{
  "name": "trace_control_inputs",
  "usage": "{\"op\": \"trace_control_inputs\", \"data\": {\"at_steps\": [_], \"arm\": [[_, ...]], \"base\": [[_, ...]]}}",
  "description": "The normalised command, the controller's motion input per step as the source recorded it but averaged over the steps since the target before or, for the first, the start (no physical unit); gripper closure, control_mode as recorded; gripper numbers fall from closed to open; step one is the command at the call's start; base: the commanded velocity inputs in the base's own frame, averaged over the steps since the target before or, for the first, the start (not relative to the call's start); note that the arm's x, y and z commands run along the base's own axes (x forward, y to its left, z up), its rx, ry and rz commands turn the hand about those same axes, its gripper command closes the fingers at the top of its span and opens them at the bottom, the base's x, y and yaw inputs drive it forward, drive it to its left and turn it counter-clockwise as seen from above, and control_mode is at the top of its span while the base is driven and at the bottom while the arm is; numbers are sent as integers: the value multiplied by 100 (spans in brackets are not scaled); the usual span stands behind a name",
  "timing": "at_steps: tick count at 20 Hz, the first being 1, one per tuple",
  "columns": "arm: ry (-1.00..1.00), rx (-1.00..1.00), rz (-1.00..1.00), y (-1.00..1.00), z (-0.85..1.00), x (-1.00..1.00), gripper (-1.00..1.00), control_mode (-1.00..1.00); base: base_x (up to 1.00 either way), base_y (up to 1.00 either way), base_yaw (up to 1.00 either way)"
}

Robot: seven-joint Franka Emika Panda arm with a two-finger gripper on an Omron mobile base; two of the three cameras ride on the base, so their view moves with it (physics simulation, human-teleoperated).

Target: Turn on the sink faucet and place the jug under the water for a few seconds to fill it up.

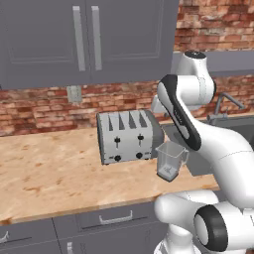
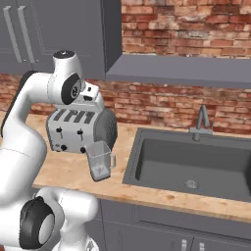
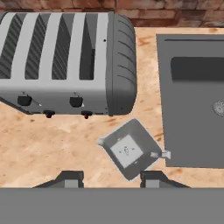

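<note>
The clear jug (image 1: 171, 159) (image 2: 100, 161) stands upright on the wooden counter, between the toaster and the sink (image 2: 196, 162). In the hand view I look straight down into the jug (image 3: 129, 148), its handle pointing toward the sink (image 3: 192, 100). My gripper (image 3: 113, 179) hovers above it, open, with nothing between its fingers; the jug lies just beyond the tips. The grey gooseneck faucet (image 1: 225, 101) (image 2: 202, 122) rises behind the basin. The water is out of view.
A silver four-slot toaster (image 1: 126, 136) (image 2: 73, 130) (image 3: 65, 65) stands close behind the jug. Brick wall and grey upper cabinets (image 1: 84, 39) back the counter. Bare wooden counter (image 1: 44, 173) spreads to the left. The drain (image 2: 191, 184) sits in the basin floor.
</note>
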Motion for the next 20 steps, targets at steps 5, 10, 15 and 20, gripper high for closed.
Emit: {"op": "trace_control_inputs", "data": {"at_steps": [5,10,15,20], "arm": [[0,0,0,0,0,0,-100,100],[0,0,0,0,0,0,-100,100],[0,0,0,0,0,0,-100,100],[0,0,0,0,0,0,-100,100]], "base": [[0,-5,-1],[0,-89,-3],[0,-98,-3],[0,-68,0]]}}
